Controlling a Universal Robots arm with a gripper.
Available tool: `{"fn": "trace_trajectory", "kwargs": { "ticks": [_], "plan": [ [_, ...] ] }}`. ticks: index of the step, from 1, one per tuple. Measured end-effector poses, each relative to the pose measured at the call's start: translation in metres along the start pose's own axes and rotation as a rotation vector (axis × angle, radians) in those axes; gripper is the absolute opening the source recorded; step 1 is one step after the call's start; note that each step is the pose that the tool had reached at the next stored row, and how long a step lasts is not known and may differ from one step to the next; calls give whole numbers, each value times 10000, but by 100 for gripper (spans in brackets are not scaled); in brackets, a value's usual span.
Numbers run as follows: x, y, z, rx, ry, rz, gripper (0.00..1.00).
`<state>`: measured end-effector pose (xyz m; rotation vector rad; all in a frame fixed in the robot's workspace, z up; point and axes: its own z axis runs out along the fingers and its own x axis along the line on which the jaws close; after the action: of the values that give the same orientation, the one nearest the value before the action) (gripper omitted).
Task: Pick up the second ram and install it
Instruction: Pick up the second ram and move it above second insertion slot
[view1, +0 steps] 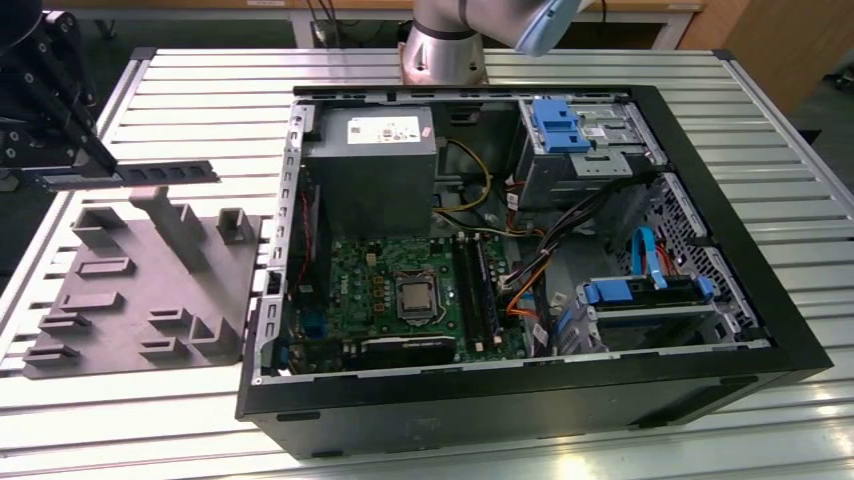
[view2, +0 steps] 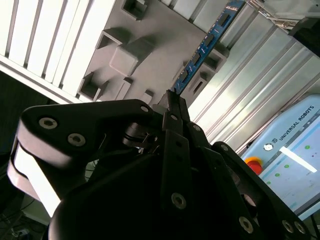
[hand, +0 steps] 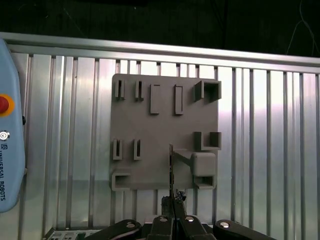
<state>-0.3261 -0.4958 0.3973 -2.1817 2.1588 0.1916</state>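
Held middle of second ram (view2: 201, 48) hidden in hand (view2: 173, 100), arm (view1: 447, 48) cut by exterior view's edge

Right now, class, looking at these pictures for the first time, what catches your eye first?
The open computer case, lying on its side on the slatted metal table, draws the eye with its green board exposed. At the exterior view's left, the claw is shut on the middle of a long memory stick, above the grey moulded tray.

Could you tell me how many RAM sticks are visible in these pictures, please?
1. The second ram is clamped near its middle in the gripper, over the grey fixture plate. Another may sit in the motherboard sockets; I cannot tell.
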Motion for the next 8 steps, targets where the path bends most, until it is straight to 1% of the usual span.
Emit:
{"fn": "trace_trajectory", "kwargs": {
  "ticks": [8],
  "plan": [
    [-5, -66, -2, 0, 0, -1, 11]
  ]
}}
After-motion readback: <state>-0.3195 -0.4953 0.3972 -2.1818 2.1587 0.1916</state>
